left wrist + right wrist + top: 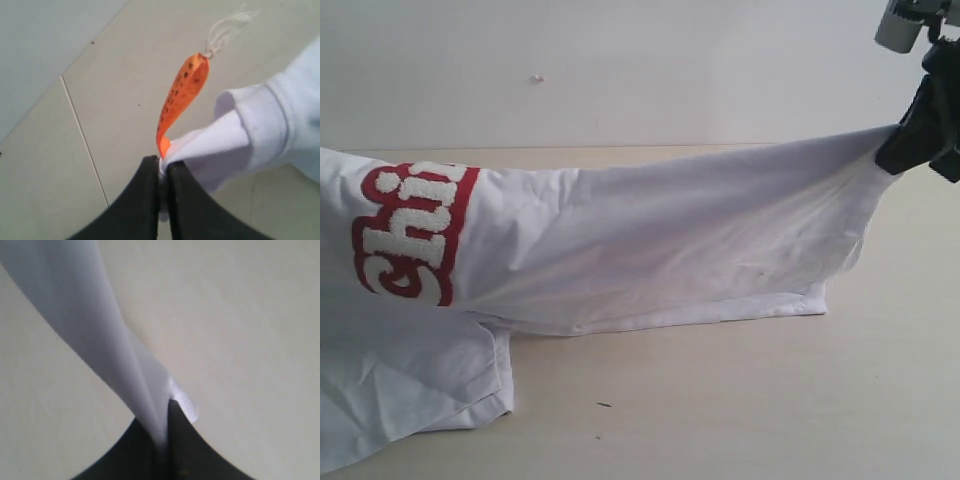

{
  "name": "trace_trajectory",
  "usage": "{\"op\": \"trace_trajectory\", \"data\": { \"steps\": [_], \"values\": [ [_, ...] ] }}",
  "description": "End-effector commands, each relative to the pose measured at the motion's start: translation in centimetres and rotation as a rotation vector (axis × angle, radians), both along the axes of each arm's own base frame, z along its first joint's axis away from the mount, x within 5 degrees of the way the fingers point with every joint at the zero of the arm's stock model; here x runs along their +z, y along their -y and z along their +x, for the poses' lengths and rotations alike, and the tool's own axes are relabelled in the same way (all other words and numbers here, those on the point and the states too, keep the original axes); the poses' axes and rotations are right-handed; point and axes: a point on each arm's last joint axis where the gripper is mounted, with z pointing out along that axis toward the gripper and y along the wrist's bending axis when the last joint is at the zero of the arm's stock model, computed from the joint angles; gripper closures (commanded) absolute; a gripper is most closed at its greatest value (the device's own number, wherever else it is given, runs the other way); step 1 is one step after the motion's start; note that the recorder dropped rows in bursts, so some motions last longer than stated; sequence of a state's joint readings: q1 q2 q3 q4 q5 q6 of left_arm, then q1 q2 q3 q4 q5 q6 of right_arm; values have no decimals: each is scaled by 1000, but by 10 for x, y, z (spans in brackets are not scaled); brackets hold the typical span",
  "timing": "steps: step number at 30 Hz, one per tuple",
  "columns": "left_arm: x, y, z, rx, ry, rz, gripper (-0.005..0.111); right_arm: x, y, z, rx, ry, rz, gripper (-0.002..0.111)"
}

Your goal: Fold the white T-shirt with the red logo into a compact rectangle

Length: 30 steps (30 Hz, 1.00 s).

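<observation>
I hold the white T-shirt [670, 230] stretched, left gripper [163, 164] and right gripper [163, 429] pinching cloth; I judge the fold only mid-way, no rectangle yet.

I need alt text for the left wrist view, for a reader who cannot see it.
The left gripper is shut on a fold of the white T-shirt, its orange neck tag sticking out beside the pinch, over a pale table.

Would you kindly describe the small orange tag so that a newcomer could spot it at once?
Start at the white cotton T-shirt stretched above the pale table. Follow it to the bunched fabric pinched by the left arm's black fingers; the narrow orange tag sticks out there. It is the only orange thing, printed with dark marks and tipped by frayed white thread.
</observation>
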<state>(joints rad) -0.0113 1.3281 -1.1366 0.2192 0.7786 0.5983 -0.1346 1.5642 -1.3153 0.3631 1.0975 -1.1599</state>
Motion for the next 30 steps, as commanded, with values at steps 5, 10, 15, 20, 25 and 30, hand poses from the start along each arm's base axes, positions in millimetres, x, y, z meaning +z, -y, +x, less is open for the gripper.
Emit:
{"op": "trace_trajectory", "data": {
  "steps": [5, 10, 15, 20, 25, 30],
  "values": [
    [-37, 3, 46, -42, 34, -3, 107, -38, 10, 35, 2, 34, -81, 108],
    [-40, 4, 61, -76, 135, 9, 107, -40, 21, 48, -38, 143, -189, 108],
    [-35, 3, 63, -60, 180, 17, 107, -18, 19, 49, -53, 209, -168, 108],
    [-20, 3, 47, -68, 163, 21, 107, 7, 14, 32, -52, 220, -138, 108],
    [7, 10, 16, -163, 149, 1, 107, 31, 7, 4, -17, 183, -107, 108],
    [28, 9, -27, -160, 66, -4, 107, 60, -2, -32, -46, 149, -36, 108]
  ]
}}
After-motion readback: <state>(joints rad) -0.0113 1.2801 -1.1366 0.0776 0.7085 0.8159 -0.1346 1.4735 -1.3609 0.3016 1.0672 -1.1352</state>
